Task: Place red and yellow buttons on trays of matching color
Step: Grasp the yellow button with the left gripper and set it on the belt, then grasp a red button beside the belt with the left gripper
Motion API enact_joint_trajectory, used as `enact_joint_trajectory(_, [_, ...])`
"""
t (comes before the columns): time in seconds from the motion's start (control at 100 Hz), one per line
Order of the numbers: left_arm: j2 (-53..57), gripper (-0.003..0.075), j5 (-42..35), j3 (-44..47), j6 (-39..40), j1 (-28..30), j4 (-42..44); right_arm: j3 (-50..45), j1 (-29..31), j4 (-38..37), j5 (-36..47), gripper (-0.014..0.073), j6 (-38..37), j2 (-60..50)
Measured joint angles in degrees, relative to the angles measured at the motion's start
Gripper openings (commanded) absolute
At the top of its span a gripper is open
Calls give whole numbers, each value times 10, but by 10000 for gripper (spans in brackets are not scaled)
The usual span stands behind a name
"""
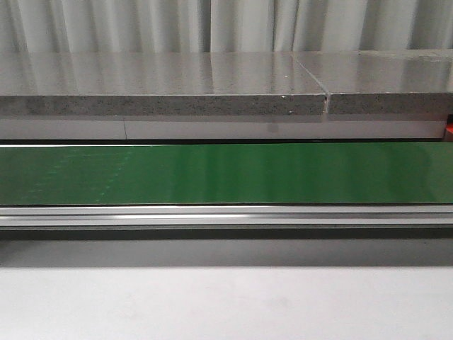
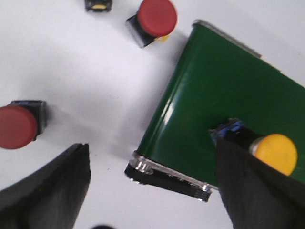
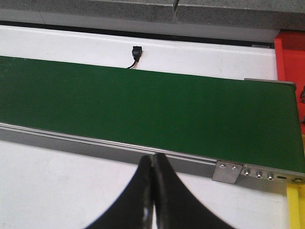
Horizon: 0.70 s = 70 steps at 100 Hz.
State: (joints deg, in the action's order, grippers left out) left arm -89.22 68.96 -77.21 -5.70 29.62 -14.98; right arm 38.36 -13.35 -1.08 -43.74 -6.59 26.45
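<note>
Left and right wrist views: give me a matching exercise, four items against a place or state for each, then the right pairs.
Items:
1. yellow button
2. red button
3. left gripper
4. right gripper

Places or states:
A. fingers closed together
B. on the white table
C. on the green belt
D. fingers spread wide, holding nothing

Pairs: 1-C, 2-B, 3-D, 4-A

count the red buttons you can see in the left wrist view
2. One red button lies on the white table off the green conveyor belt's end; the other lies beyond the open left gripper. More may sit out of frame.
</note>
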Motion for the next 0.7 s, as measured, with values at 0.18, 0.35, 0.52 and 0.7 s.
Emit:
enact_joint_trajectory(0.18, [4, 533, -1, 56, 0, 46, 8, 0, 0, 0, 0, -66, 0, 0])
enact_joint_trajectory(0.35, [4, 533, -6, 89, 0, 61, 28, 0, 0, 0, 0, -66, 0, 0])
enact_joint_trajectory(0.52, [2, 533, -3, 93, 9, 62, 51, 0, 0, 0, 0, -66, 0, 0])
enact_joint_trajectory(0.7, [-23, 533, -2, 93, 30, 62, 86, 0, 0, 0, 0, -66, 0, 0])
